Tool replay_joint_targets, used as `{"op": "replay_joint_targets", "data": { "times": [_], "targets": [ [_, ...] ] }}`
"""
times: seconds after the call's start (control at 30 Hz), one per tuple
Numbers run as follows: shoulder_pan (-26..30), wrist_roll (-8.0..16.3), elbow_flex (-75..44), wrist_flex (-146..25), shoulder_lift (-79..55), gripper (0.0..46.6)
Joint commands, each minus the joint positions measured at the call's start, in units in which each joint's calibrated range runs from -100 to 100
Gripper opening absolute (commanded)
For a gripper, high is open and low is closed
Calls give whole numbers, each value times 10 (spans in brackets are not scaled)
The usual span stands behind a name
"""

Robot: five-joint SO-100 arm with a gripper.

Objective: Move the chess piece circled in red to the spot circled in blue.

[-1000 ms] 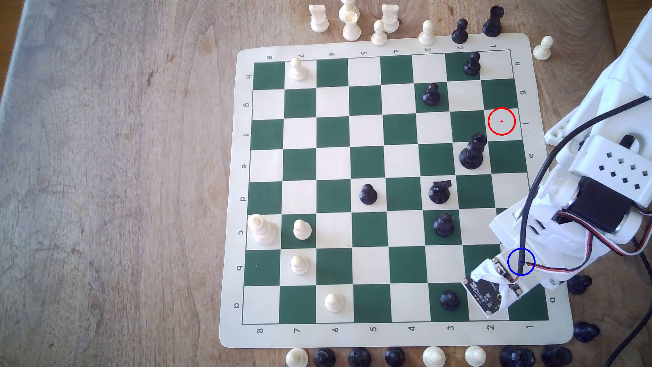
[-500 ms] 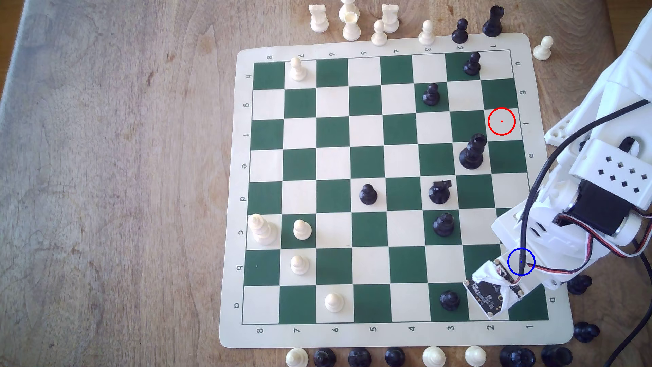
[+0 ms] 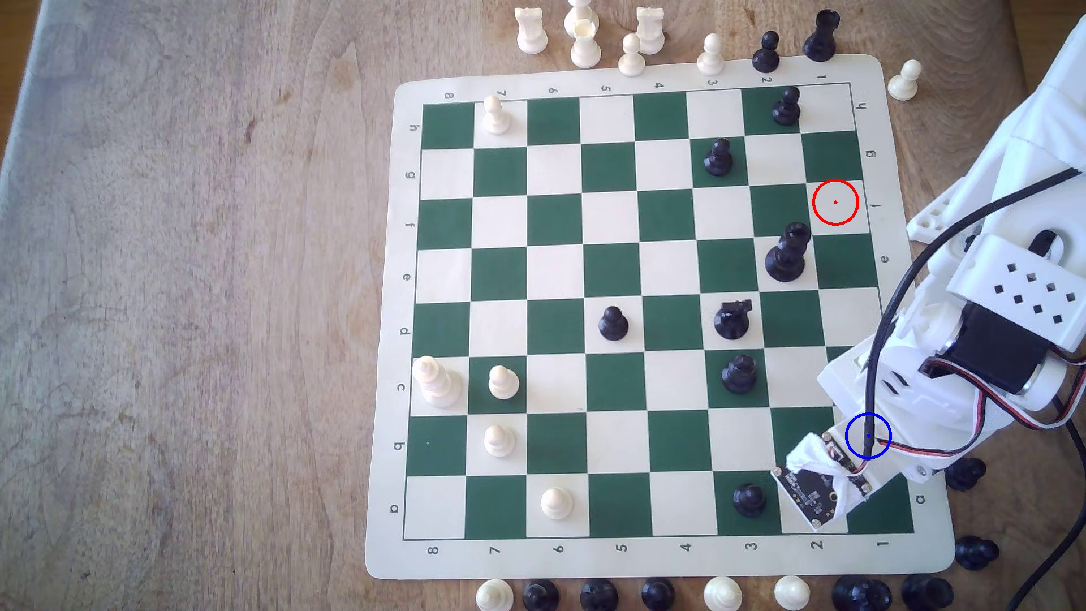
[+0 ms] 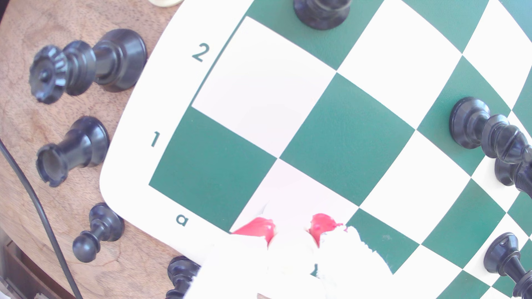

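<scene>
Gripper (image 4: 289, 227): over the spot circled in blue (image 3: 868, 436), lower right of the exterior view. Red pads (image 4: 256, 228) closely flank a pale, washed-out rounded form, apparently the chess piece circled in red; clamped or released cannot be told. Red ring (image 3: 835, 202), right edge: bare square.

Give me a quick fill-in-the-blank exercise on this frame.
The red ring sits in the board row lettered ___.
The blue ring lies over the arm's ___ cable.
The tool's fingertips are coloured ___.
The black pawn in row a stands on column ___.
Missing words: f; black; red; 3.
</scene>
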State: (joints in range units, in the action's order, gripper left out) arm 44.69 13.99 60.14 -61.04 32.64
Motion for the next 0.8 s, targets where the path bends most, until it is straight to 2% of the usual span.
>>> {"op": "replay_joint_targets", "data": {
  "times": [0.0, 0.17, 0.2, 0.33, 0.63, 0.77],
  "targets": [
    [9, 6, -6, -3, -2, 10],
    [9, 6, -3, -3, -2, 67],
    [9, 6, -3, -3, -2, 97],
    [8, 10, -3, -6, 0, 161],
    [1, 12, -3, -19, 22, 193],
    [-16, 5, -21, -46, 29, 194]
  ]
}}
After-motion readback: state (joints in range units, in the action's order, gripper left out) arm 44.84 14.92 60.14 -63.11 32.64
